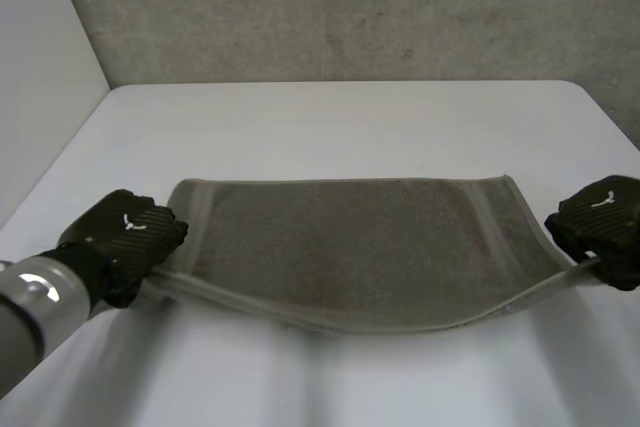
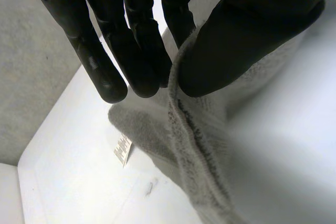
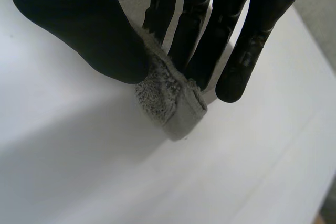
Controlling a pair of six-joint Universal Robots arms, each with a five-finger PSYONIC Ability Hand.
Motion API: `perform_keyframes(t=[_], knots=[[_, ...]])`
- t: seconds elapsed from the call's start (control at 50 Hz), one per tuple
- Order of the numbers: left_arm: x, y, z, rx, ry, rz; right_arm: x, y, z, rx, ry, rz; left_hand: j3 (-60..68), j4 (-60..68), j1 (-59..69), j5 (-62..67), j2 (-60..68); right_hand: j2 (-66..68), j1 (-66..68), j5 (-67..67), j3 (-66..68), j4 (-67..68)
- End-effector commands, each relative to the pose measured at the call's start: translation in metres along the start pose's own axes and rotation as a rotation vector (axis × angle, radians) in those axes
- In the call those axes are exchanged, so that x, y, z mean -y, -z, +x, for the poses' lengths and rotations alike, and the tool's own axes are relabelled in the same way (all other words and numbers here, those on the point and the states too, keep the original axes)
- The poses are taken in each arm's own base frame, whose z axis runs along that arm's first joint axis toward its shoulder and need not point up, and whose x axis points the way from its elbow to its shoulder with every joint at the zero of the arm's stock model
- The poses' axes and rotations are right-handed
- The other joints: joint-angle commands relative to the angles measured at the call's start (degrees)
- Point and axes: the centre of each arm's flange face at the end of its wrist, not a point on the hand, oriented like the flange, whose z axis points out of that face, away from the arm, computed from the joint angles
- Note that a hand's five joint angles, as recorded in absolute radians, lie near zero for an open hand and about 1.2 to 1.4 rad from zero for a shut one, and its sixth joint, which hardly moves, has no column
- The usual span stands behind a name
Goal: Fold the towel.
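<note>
The towel, a grey-brown terry cloth with banded hems at its left and right ends, lay spread across the middle of the white table. Its far edge rested flat on the surface, and its near edge was raised and sagged in a shallow curve between the two hands. The left hand was at the near left corner. In the left wrist view the thumb pressed the hem against the straight fingers, so that hand was pinching the cloth. The right hand was at the near right corner, and the right wrist view showed the corner nipped between its thumb and fingers well above the table. By my reading the grasp was made and the lift was under way: the near edge had not yet been carried over to the far edge, so the fold itself, the laying down and any smoothing remained to be done. Whether the cloth had already been doubled once could not be told. A small white tag with dark print showed at the towel's edge beyond the left fingertips, but its writing was too small to read. No brand name showed anywhere else.
</note>
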Motion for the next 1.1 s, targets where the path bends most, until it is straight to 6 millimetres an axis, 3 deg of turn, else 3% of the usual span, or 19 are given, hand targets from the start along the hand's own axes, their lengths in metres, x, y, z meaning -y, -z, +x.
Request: perform_keyframes(t=[0.02,0.04,0.06,0.1,0.12,0.14,0.22,0.28,0.32,0.48,0.86,0.88,0.9,0.92,0.94,0.96,0.98,1.1], knots=[[-0.011,-0.066,-0.005,0.016,-0.01,0.009,-0.011,-0.06,0.009,0.005,-0.103,-0.013,10.4,10.3,13.5,11.5,10.3,12.8,24.8,13.5,12.0,11.7],[-0.012,-0.082,-0.006,0.012,-0.011,0.012,-0.01,-0.073,0.008,0.008,-0.12,-0.009,10.4,10.3,13.5,11.5,10.3,12.8,24.8,13.5,12.0,11.7],[-0.012,-0.082,-0.006,0.012,-0.011,0.012,-0.01,-0.073,0.008,0.008,-0.12,-0.009,10.4,10.3,13.5,11.5,10.3,12.8,24.8,13.5,12.0,11.7],[-0.01,-0.109,-0.006,0.007,-0.032,0.026,-0.004,-0.103,0.003,0.005,-0.126,0.013,10.4,10.3,13.5,11.5,10.3,12.8,24.8,13.5,12.0,11.7],[-0.01,-0.109,-0.006,0.007,-0.032,0.026,-0.004,-0.103,0.003,0.005,-0.126,0.013,10.4,10.3,13.5,11.5,10.3,12.8,24.8,13.5,12.0,11.7],[-0.007,-0.122,-0.008,0.013,-0.051,0.043,0.0,-0.117,0.002,-0.014,-0.129,0.027,10.4,10.3,13.5,11.5,10.3,12.8,24.8,13.5,12.0,11.7],[0.001,-0.162,-0.011,0.043,-0.117,0.101,0.005,-0.153,0.013,-0.126,-0.136,0.072,10.4,10.3,13.5,11.5,10.3,12.8,24.8,13.5,12.0,11.7],[0.002,-0.173,-0.012,0.055,-0.13,0.116,0.007,-0.164,0.019,-0.168,-0.134,0.099,10.4,10.3,13.5,11.5,10.3,12.8,24.8,13.5,12.0,11.7],[0.003,-0.194,-0.014,0.07,-0.142,0.137,0.013,-0.18,0.03,-0.244,-0.124,0.164,10.4,10.3,13.5,11.5,10.3,12.8,24.8,13.5,12.0,11.7],[0.008,-0.23,-0.019,0.115,-0.154,0.191,0.028,-0.201,0.048,-0.378,-0.108,0.287,10.4,10.3,13.5,11.5,10.3,12.8,24.8,13.5,12.0,11.7],[0.013,-0.26,-0.028,0.221,-0.166,0.285,0.033,-0.239,0.051,-0.433,-0.082,0.372,10.4,10.3,13.5,11.5,10.3,12.8,24.8,13.5,12.0,11.7],[0.013,-0.26,-0.028,0.221,-0.166,0.285,0.032,-0.24,0.051,-0.434,-0.083,0.369,10.4,10.3,13.5,11.5,10.3,-12.8,-0.8,-12.1,-13.5,-13.8],[0.013,-0.259,-0.027,0.22,-0.167,0.286,0.032,-0.24,0.051,-0.434,-0.083,0.369,10.4,10.3,13.5,11.5,10.3,-13.0,-1.0,-12.4,-13.8,-14.1],[0.011,-0.258,-0.026,0.216,-0.165,0.28,0.032,-0.24,0.05,-0.437,-0.084,0.365,-17.6,-17.7,-14.5,-16.5,-17.7,-45.8,-33.8,-45.2,-46.6,-46.9],[0.011,-0.258,-0.026,0.216,-0.165,0.28,0.032,-0.24,0.05,-0.437,-0.084,0.365,-17.9,-17.9,-14.8,-16.8,-18.0,-46.2,-34.2,-45.5,-46.9,-47.2],[0.012,-0.256,-0.023,0.209,-0.166,0.279,0.033,-0.238,0.051,-0.438,-0.086,0.368,-46.2,-46.3,-43.1,-45.1,-46.3,-57.2,-45.2,-56.5,-58.0,-58.3],[0.014,-0.252,-0.019,0.198,-0.167,0.281,0.035,-0.235,0.051,-0.436,-0.087,0.376,-57.9,-58.0,-54.9,-56.9,-58.0,-57.2,-45.2,-56.5,-58.0,-58.3],[0.031,-0.231,-0.024,0.203,-0.158,0.305,0.05,-0.206,0.063,-0.456,-0.124,0.424,-59.1,-59.2,-56.0,-58.0,-59.2,-57.2,-45.2,-56.5,-58.0,-58.3]])
